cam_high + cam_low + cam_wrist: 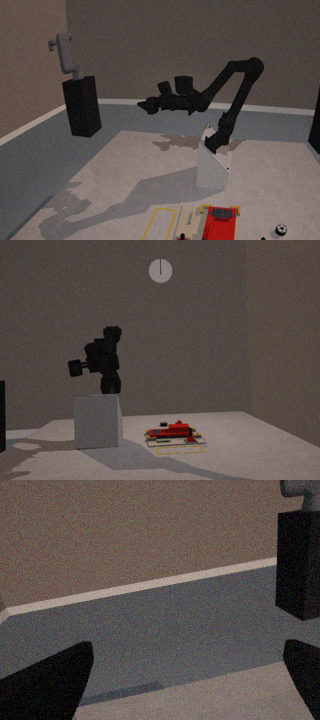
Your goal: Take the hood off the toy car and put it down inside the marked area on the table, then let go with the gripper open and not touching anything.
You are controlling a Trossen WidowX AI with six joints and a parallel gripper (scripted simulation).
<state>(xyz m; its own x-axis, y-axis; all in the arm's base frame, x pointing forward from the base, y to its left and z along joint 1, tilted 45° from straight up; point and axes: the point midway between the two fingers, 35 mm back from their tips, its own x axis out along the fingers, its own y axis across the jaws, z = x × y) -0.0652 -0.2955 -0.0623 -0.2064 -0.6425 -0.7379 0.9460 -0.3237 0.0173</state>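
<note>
The red toy car [221, 228] [178, 429] sits on a beige board with yellow-orange corner pieces and is cut off at the bottom of the top view. It has a low red part with a dark grey panel and a taller red block; I cannot tell which red part is the hood. The marked area, a yellow outline [166, 209] [180, 453], lies on the table beside the board, with nothing inside the part that shows. My gripper [187, 650] is open and empty, raised high above the table near the arm's base, pointing away from the car.
The arm's pale wedge-shaped base [211, 170] [95, 420] stands behind the car in the top view. A black wheel [281, 229] [163, 424] lies beyond the board. A small red part [190, 439] with a black top stands on the board's edge. A black pedestal [81, 108] [297, 565] stands off the table.
</note>
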